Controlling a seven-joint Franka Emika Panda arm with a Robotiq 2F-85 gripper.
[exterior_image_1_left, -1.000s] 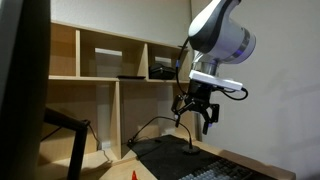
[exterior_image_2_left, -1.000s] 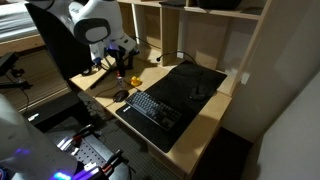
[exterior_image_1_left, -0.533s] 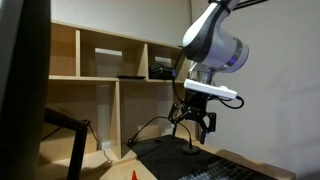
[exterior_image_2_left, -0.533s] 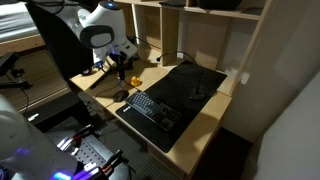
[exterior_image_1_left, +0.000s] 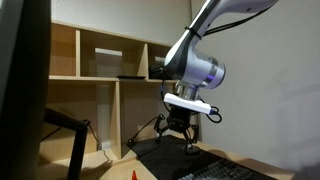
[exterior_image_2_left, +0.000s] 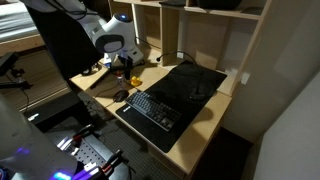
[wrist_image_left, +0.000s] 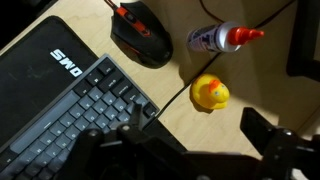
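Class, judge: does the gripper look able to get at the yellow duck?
Probably yes. The gripper hangs open above the duck, with nothing over it; a cable and a bottle lie close beside it.

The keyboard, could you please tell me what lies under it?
The keyboard rests on a black desk mat with white lettering, on the wooden desk. The mat beneath the keys is covered.

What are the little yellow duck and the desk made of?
The toy duck looks like rubber or plastic: smooth, bright yellow, slightly shiny. The desk looks like light wood or wood-look laminate, matte and pale tan; the grain is too blurry to be sure.
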